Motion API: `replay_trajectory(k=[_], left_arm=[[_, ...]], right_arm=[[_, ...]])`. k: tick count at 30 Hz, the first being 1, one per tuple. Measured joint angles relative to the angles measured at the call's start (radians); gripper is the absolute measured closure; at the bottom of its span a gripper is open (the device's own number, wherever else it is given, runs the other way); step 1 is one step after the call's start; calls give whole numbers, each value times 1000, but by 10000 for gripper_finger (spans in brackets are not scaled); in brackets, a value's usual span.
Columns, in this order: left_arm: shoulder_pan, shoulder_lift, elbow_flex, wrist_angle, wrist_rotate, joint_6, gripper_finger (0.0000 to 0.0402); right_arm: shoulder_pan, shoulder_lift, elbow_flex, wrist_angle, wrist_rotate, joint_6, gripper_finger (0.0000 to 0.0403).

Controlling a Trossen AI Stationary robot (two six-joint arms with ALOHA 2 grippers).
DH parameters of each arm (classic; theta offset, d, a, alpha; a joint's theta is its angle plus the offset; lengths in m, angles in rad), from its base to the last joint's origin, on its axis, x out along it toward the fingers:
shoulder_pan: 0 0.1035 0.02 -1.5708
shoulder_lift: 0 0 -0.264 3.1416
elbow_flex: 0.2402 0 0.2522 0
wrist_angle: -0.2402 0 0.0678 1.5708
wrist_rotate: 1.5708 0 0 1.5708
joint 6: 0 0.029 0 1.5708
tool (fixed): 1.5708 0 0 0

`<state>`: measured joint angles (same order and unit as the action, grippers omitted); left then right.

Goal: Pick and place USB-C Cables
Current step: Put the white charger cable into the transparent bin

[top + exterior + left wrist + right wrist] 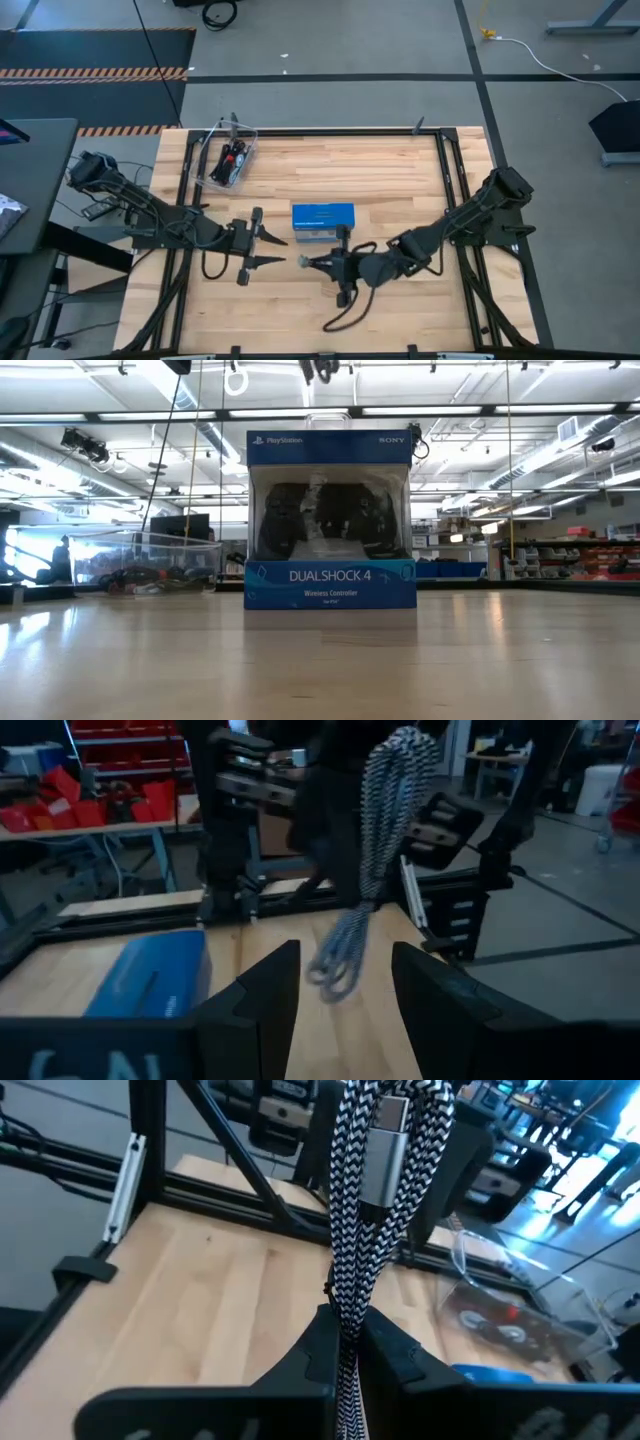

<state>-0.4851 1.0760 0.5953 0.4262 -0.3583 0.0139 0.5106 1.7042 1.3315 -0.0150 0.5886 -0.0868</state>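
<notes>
A black-and-white braided USB-C cable (350,1250), folded into a bundle with a silver plug (385,1150), sits in my shut right gripper (345,1345) above the table's middle, just in front of the blue box (322,220). In the high view, my right gripper (303,262) points at my left gripper (272,248). My left gripper (345,990) is open and faces the hanging cable (360,870) from a short distance. More cables, black and maroon, lie in the clear tub (228,158) at the far left corner. My right gripper pinches the folded cable bundle (347,1315) between its two fingers, several strands together, partway along the bundle. The fingers come level from the table's right. The bundle is lifted clear; its looped end (335,970) hangs below, and the plug end stands beyond the fingertips.
The blue box (330,520) stands upright on the table's middle. The tub (150,565) sits behind it to the left. Black frame rails (445,180) run along the table's edges. A dark cord (345,310) loops from my right arm, above the wood.
</notes>
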Motion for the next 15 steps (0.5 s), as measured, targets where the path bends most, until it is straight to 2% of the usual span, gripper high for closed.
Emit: replay_trajectory(k=[3, 8, 12, 15], left_arm=[[-10, 19, 0, 22, -3, -15, 234], [-20, 85, 0, 171, -2, -19, 234], [-38, 128, 0, 271, -19, 17, 234], [-46, 145, 0, 287, -62, 19, 234]], right_arm=[[-28, 0, 0, 10, -33, -29, 383], [-52, 0, 0, 26, -89, 0, 383], [-50, 12, 0, 15, -88, 1, 383], [-50, 17, 0, 24, -88, 13, 383]])
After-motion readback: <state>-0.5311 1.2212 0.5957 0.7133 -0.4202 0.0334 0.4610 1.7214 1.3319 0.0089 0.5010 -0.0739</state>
